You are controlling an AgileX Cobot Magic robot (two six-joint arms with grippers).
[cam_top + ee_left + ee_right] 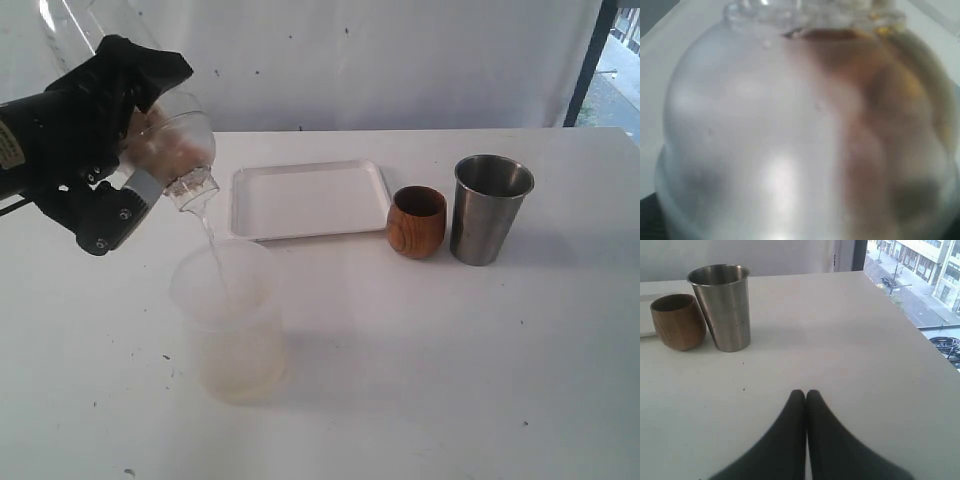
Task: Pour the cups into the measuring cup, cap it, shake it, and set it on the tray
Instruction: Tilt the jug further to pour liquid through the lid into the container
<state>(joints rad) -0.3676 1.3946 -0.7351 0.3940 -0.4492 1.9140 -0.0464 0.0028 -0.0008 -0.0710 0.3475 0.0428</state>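
The left gripper point(150, 150) is squeezing a clear jar point(185, 150). Its fingers are standing wide apart because the jar is fat. It is tipping the jar mouth-down, and a thin watery stream point(210, 235) is falling into the frosted tub point(240, 340) right under the hand. Something brownish is sitting inside the jar.

I think the trick is keeping the mouth over the middle of the tub and tipping slowly, so nothing is splashing out. Gripping firmly matters too, so the jar is not slipping.

The tray point(310, 200) is lying close by, on the side the jar's mouth is pointing to. The wooden cup point(417, 220) and the steel tumbler point(490, 210) are standing close together, beyond the tray from the hand. The right gripper point(806, 395) is waiting near those two cups. Its fingers are pressed together, and it is holding nothing.
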